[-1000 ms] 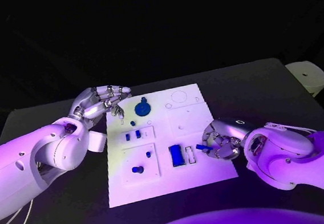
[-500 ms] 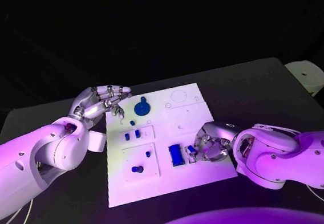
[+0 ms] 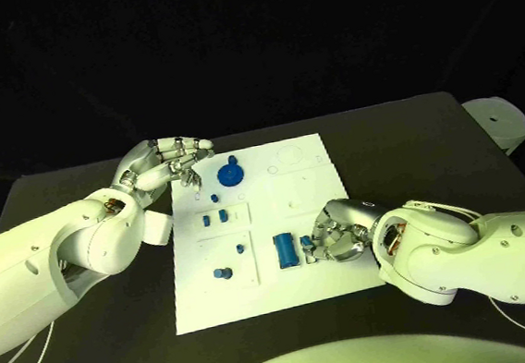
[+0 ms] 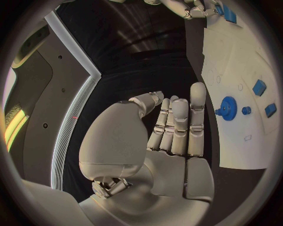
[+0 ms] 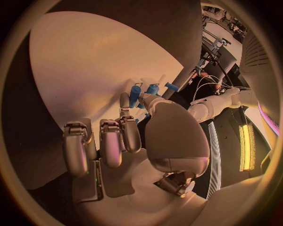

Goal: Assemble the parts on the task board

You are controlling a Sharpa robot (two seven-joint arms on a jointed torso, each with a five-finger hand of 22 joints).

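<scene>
Right hand (image 3: 335,233) lowered onto task board (image 3: 337,285), fingers pinched on small blue part (image 3: 308,242) just beside upright blue block (image 3: 285,250); left hand (image 3: 165,165) raised at board's far left corner, fingers curled together, nothing held, blue gear (image 3: 231,174) nearby.

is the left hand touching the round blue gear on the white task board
Apart. In the left wrist view, bare white task board and black table show between the left hand and the round blue gear; the head view also shows a gap.
</scene>
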